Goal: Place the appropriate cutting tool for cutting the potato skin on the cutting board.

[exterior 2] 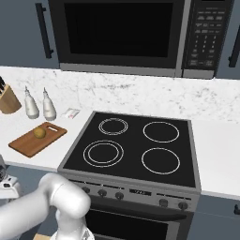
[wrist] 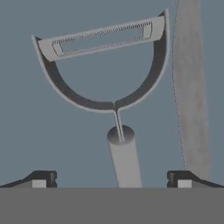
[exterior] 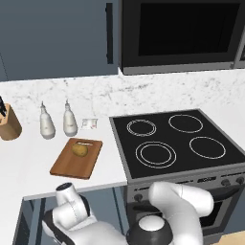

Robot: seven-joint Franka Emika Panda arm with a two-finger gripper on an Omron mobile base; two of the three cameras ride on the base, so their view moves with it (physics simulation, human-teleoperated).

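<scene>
The cutting tool point(wrist: 107, 65), a grey peeler with a loop head and slim handle, lies close in front of the hand on a blue-grey surface. My gripper point(wrist: 113, 180) is open, its fingertips point(wrist: 43, 179) standing wide on either side of the handle without touching it. The reddish-brown cutting board point(exterior: 69, 167) point(exterior 2: 26, 144) lies on the white counter left of the stove. The potato point(exterior: 80, 150) point(exterior 2: 39, 133) sits on the board near its slotted end. The arm is folded low in front of the counter edge.
A knife block point(exterior: 9, 125) and two white bottles point(exterior: 47, 123) point(exterior: 70, 120) stand behind the board, with a small packet point(exterior: 89, 123) beside them. The black stove point(exterior: 177, 141) is to the right, below a microwave point(exterior 2: 122, 33). A lighter grey strip point(wrist: 190, 87) runs beside the peeler.
</scene>
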